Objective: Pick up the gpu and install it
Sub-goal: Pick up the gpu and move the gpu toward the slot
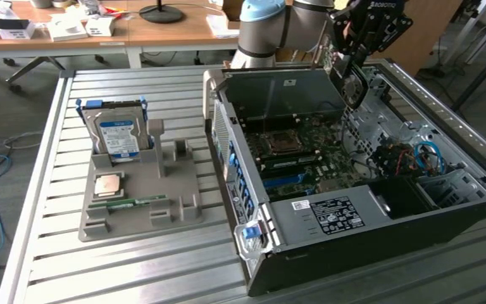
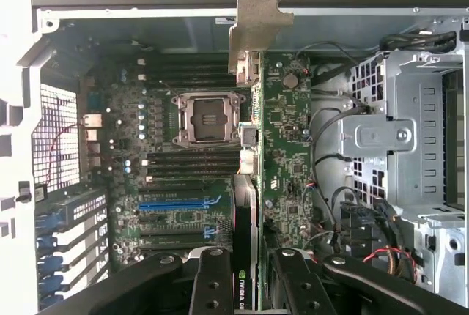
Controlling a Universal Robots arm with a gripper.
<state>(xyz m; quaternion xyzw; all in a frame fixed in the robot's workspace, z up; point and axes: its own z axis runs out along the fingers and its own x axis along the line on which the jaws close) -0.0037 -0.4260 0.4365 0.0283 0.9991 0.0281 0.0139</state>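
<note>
**Gpu in the claw over the open case**

Gpu [image 2: 245,220] sits on edge between the claw [image 2: 249,275] fingers, which pinch it from both faces. In the wrist view its black fan side lies nearest the fingers and its silver bracket [image 2: 256,22] is at the end far from them. In the exterior view the card hangs from the claw above the far end of the case [image 1: 311,253], which lies on its side with the panel off. The card is held clear of the motherboard [image 1: 311,152], not seated in a slot. In the wrist view the CPU socket [image 2: 207,119] and a blue slot [image 2: 176,204] lie on the board to one side of the card, and a drive cage [image 2: 388,139] lies to the other.

On the worktop [image 1: 142,272], towards the exterior view's left of the case, stands a grey holder [image 1: 133,218]. It carries an upright hard drive [image 1: 116,136], a processor chip [image 1: 108,185] and a narrow memory stick [image 1: 129,204].
</note>
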